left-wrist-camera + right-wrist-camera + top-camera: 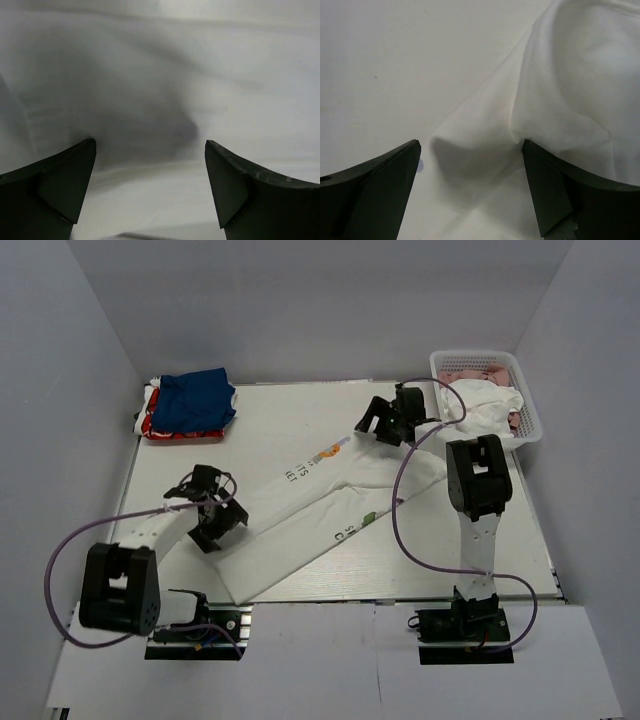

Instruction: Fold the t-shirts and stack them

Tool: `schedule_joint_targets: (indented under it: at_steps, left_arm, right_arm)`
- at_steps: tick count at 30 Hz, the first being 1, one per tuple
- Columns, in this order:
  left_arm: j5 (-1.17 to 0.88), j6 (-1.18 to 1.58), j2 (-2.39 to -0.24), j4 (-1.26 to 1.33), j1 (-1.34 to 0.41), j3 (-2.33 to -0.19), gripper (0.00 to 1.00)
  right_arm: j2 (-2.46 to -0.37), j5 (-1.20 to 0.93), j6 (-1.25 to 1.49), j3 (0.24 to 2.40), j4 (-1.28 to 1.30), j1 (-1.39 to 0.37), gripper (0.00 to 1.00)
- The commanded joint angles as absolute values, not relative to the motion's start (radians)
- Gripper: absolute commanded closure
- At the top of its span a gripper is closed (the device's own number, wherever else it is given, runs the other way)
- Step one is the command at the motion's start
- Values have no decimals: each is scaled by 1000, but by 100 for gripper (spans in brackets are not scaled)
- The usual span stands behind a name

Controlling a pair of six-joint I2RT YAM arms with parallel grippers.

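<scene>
The large white t-shirt (320, 510) lies stretched in a long diagonal band across the table, with bits of coloured print and lettering showing. My left gripper (222, 524) is open just over its lower left part; white cloth (165, 90) fills the left wrist view. My right gripper (375, 425) is open at the shirt's upper right end, jaws astride a raised fold (485, 145). A folded royal-blue shirt (197, 400) lies on a folded red one (172, 431) at the back left.
A white basket (528, 400) stands at the back right, with white cloth (485, 403) spilling over its rim and pink cloth inside. Purple cables loop from both arms. Grey walls close in the table at left, back and right.
</scene>
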State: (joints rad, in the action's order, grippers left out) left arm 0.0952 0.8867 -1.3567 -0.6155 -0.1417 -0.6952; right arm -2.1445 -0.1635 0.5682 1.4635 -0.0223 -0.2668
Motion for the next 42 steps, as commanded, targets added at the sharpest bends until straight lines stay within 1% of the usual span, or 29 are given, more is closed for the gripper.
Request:
schedule_joint_targets:
  at_steps: [1, 2, 4, 5, 6, 8, 9, 11, 12, 13, 14, 17, 19, 20, 21, 23, 24, 25, 28, 30, 31, 32, 34, 36, 37, 39, 40, 42]
  left_arm:
    - [-100, 813, -1225, -860, -167, -641, 0]
    - [-100, 798, -1186, -886, -167, -659, 0]
    - [-91, 740, -1100, -919, -167, -725, 0]
    - [-91, 718, -1082, -919, -176, -747, 0]
    - [-91, 692, -1069, -876, -176, -779, 0]
    - [-145, 620, -1081, -829, -176, -799, 0]
    - [-165, 606, -1098, -816, -186, -811, 0]
    - [-282, 544, -1143, -741, -186, -811, 0]
    - [-349, 520, -1156, -714, -208, -798, 0]
    - [-368, 500, -1170, -672, -209, -798, 0]
    - [-359, 500, -1205, -672, -224, -787, 0]
    - [-278, 509, -1282, -704, -273, -804, 0]
    - [-250, 522, -1337, -704, -331, -813, 4]
    - [-250, 522, -1351, -704, -351, -813, 9]
    - [-204, 532, -1368, -704, -370, -828, 12]
    - [-138, 543, -1460, -763, -416, -889, 19]
    - [-65, 567, -1498, -793, -451, -912, 25]
    - [-36, 578, -1534, -817, -451, -931, 30]
    - [-35, 588, -1650, -844, -512, -954, 37]
    - [-47, 588, -1692, -844, -555, -954, 39]
    - [-57, 598, -1731, -844, -569, -966, 39]
    - [-72, 598, -1747, -844, -601, -966, 39]
    - [-110, 612, -1779, -844, -636, -976, 39]
    - [-193, 612, -1825, -825, -696, -999, 39]
    - [-213, 623, -1842, -816, -718, -1012, 39]
    - [-225, 632, -1893, -805, -773, -1078, 37]
    - [-225, 647, -1914, -805, -788, -1133, 37]
    - [-210, 657, -1954, -796, -827, -1190, 37]
  right_arm:
    - [-2284, -254, 545, 1521, -75, -278, 11]
    - [-2284, -259, 535, 1598, -68, -279, 11]
    - [-2270, -264, 476, 1655, -32, -282, 11]
    - [-2207, -259, 457, 1667, -11, -285, 11]
    - [-2185, -233, 427, 1669, -3, -288, 10]
    - [-2071, -152, 413, 1649, 29, -295, 10]
    - [-2047, -135, 407, 1625, 75, -298, 10]
    - [-1978, -106, 405, 1615, 130, -296, 10]
    - [-1965, -44, 403, 1609, 162, -298, 10]
    - [-1945, -19, 425, 1605, 289, -298, 10]
    - [-1931, 54, 431, 1597, 328, -299, 10]
    - [-1904, 106, 449, 1505, 455, -307, 10]
    - [-1913, 136, 456, 1477, 515, -308, 10]
    - [-1919, 146, 465, 1474, 537, -308, 10]
    - [-1927, 152, 468, 1474, 548, -302, 10]
    - [-1985, 152, 466, 1489, 578, -302, 10]
    - [-2011, 147, 466, 1514, 583, -304, 10]
    - [-2029, 141, 462, 1523, 594, -304, 10]
    - [-2112, 124, 449, 1580, 612, -305, 10]
    - [-2147, 121, 448, 1646, 614, -299, 10]
    - [-2217, 115, 446, 1670, 621, -298, 10]
    - [-2244, 94, 446, 1757, 627, -296, 10]
    - [-2356, 81, 451, 1827, 683, -299, 10]
    - [-2438, 55, 449, 1969, 705, -302, 10]
    - [-2465, 29, 462, 2006, 709, -299, 10]
    - [-2589, -30, 466, 2183, 715, -296, 10]
    - [-2617, -53, 468, 2268, 692, -298, 10]
    - [-2678, -86, 477, 2299, 629, -304, 10]
